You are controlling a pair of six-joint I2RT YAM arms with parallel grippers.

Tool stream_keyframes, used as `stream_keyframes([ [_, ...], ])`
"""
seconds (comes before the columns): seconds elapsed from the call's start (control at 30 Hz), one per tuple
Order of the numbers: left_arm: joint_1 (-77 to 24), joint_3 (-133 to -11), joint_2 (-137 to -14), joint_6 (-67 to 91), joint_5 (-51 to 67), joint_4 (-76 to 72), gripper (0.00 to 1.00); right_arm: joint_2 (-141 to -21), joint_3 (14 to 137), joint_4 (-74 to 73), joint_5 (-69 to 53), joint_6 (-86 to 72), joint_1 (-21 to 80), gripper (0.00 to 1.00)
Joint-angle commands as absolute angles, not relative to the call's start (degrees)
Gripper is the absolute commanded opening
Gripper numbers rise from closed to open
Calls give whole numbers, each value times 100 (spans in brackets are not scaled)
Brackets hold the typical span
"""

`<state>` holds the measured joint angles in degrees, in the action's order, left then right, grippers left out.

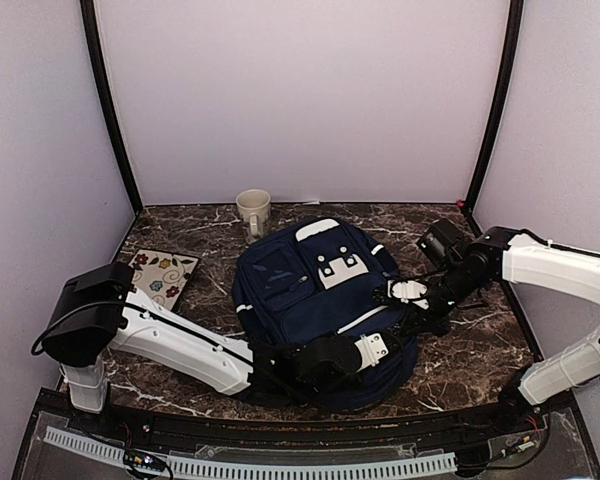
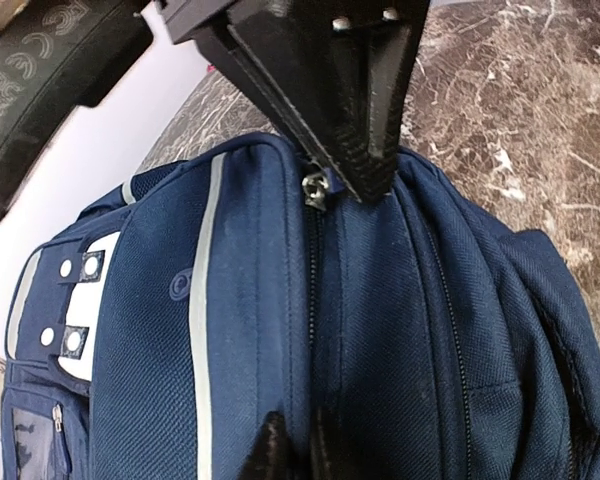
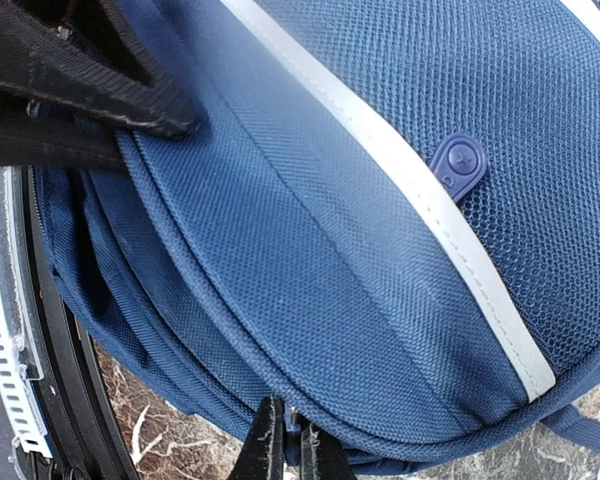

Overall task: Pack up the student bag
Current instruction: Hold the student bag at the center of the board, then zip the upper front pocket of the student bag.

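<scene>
The student bag lay flat at the middle of the marble tabletop, its white patch facing up. The left gripper stood at the bag's near right edge, fingers nearly closed on the fabric. The right gripper, also nearly closed, stood at the bag's right rim beside a zipper pull. A cream mug stood behind the bag, and a floral mat lay to its left.
</scene>
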<state>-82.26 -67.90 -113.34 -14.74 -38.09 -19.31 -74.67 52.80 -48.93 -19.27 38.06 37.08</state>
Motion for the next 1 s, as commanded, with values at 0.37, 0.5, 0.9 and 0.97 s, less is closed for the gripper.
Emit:
stream_keyframes([
  [0.37,-8213,-5769,-10544,-1767,-2962,-2340,0,-7917,5598,-4788,-724,4194,2990,0],
  [0.5,-8226,-5586,-10447,-1983,-2510,-2522,0,-8210,5940,-4650,-615,4310,2789,0],
  [0.9,-8235,-5397,-10459,-2497,-2345,-3070,0,-9403,6968,-3811,-472,3692,2778,0],
  [0.97,-8235,-5387,-10461,-2498,-2418,-3065,0,-9334,6873,-3750,-482,3655,2777,0],
])
